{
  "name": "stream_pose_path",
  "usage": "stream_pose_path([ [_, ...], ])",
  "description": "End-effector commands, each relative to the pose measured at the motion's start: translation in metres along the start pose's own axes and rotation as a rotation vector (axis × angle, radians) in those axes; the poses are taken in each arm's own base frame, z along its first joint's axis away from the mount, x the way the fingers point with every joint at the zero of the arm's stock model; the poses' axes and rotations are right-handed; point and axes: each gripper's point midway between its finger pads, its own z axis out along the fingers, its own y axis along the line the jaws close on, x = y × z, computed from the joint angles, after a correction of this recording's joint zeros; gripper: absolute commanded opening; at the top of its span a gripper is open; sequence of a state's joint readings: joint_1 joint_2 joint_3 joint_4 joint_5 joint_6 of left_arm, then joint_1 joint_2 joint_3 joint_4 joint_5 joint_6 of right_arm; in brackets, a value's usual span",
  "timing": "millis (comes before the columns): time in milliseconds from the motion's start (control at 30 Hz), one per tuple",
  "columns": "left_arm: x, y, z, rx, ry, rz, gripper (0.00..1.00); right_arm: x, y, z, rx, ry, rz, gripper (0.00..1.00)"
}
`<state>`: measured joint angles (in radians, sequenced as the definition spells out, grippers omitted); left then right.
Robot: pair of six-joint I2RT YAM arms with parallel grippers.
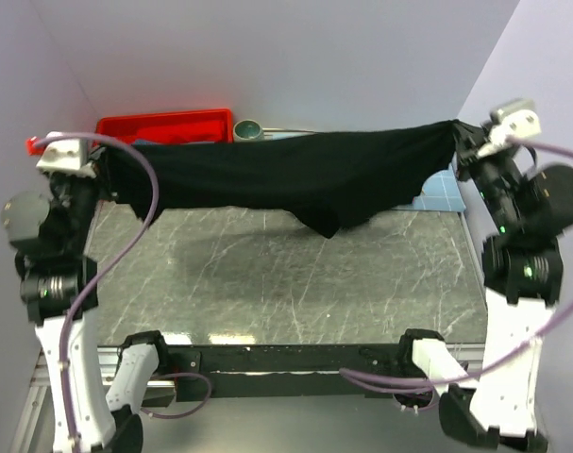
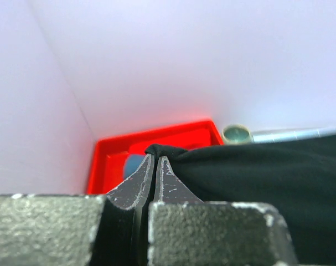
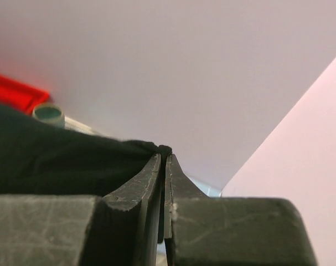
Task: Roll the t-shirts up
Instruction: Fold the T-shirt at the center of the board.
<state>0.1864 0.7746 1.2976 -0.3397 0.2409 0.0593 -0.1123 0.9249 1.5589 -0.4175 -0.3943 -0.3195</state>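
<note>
black t-shirt (image 1: 286, 175) held aloft, left tool (image 2: 155, 158) clenched on one end, right tool (image 3: 163, 156) clenched on the other

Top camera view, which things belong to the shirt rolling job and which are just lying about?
Job: black t-shirt, stretched between left gripper and right gripper, both shut on it.
Lying about: red tray, small cup, blue checked mat.

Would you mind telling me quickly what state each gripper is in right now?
Left gripper: closed on one end of the black t-shirt.
Right gripper: closed on the shirt's other end.
</note>
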Motion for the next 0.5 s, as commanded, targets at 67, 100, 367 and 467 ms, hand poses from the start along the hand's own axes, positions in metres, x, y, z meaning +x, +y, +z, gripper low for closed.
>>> stream_pose_path([
  [67,-0.091,0.016,-0.062,-0.156,-0.252,0.021,0.01,-0.099,0.001,-0.069,0.074,-0.281,-0.06,0.0],
  [100,-0.104,0.015,-0.075,-0.164,-0.29,0.028,0.01,-0.108,0.003,-0.078,0.078,-0.308,-0.06,0.0],
  [367,-0.158,0.025,-0.127,-0.272,-0.44,0.039,0.01,-0.179,-0.003,-0.155,0.214,-0.535,-0.007,0.0],
  [467,-0.155,0.027,-0.118,-0.272,-0.419,0.041,0.01,-0.193,-0.012,-0.158,0.254,-0.567,0.016,0.0],
])
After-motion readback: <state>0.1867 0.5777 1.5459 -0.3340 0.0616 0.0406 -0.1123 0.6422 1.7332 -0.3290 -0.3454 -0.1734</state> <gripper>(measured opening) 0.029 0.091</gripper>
